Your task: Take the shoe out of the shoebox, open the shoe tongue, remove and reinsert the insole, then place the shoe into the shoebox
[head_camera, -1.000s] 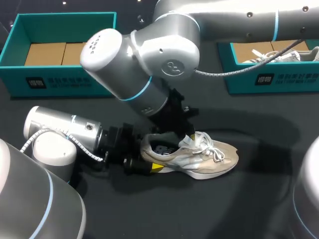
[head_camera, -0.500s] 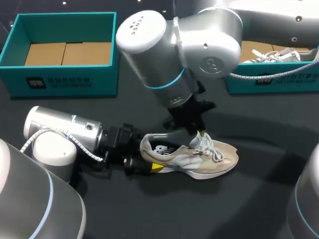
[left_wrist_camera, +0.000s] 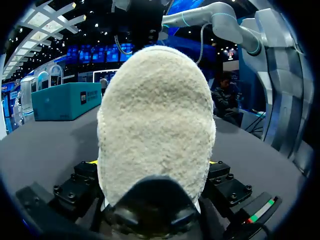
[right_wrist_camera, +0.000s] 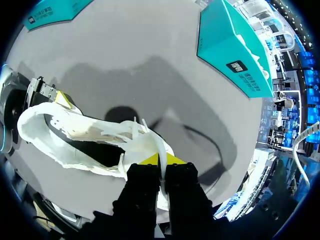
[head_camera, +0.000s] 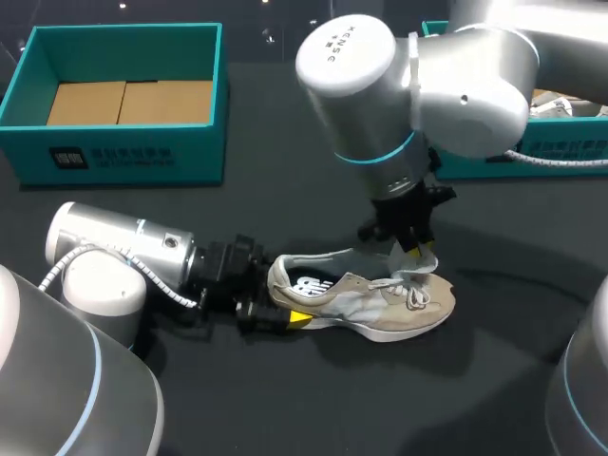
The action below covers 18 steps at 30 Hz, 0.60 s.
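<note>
While left jaws clamp the shoe [head_camera: 385, 306] heel, right jaws (nearly closed) pinch its tongue [head_camera: 424, 265].

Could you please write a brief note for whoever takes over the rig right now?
Grippers: the left gripper is shut on the heel of the shoe, bracing it on the table. The right gripper is shut on the tongue, holding it lifted off the opening.
Things: the shoe stands on its sole mid-table; the empty shoebox is at the far left.
Done: shoe out, tongue gripped and raised.
Left: remove and reinsert the insole, which appears to lie inside the shoe, then box the shoe.
</note>
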{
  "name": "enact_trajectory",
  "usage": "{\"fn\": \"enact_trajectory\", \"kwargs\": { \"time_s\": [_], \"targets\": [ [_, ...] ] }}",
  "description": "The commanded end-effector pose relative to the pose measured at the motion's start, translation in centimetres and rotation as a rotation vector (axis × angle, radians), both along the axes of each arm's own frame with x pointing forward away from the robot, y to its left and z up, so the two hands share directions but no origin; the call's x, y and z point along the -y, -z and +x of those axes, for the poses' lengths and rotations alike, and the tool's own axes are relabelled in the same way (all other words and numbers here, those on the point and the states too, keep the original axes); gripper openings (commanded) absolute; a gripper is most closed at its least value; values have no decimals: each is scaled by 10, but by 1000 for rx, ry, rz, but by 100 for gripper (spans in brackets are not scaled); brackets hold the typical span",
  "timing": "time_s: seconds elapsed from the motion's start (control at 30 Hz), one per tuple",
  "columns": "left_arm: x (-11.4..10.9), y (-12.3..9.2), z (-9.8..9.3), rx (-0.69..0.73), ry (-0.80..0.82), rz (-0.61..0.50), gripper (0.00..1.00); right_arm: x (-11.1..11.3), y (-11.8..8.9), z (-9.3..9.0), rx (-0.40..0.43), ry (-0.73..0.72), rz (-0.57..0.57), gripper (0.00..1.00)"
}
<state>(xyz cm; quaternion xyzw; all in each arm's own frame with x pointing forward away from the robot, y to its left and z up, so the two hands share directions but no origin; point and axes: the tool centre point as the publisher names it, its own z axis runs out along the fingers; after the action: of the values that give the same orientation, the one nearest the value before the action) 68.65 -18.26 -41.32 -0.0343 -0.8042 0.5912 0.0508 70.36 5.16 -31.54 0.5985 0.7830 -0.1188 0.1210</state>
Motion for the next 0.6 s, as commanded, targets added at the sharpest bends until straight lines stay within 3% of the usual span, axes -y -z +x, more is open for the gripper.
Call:
{"fn": "enact_trajectory", "kwargs": {
  "time_s": [0.03, 0.13, 0.17, 0.27, 0.37, 0.6],
  "targets": [
    [-1, 0, -1, 1, 0, 2, 0, 15, 17, 8, -72, 20, 227, 0],
    [-1, 0, -1, 1, 0, 2, 0, 20, 26, 10, -77, 40, 226, 4],
    [-1, 0, -1, 1, 0, 2, 0, 21, 28, 10, -77, 45, 224, 14],
    [-1, 0, -1, 1, 0, 2, 0, 25, 33, 9, -77, 74, 215, 31],
    [-1, 0, -1, 1, 0, 2, 0, 29, 35, 7, -70, 106, 185, 41],
    [-1, 0, -1, 1, 0, 2, 0, 43, 33, 2, -58, 157, 143, 47]
  ]
}}
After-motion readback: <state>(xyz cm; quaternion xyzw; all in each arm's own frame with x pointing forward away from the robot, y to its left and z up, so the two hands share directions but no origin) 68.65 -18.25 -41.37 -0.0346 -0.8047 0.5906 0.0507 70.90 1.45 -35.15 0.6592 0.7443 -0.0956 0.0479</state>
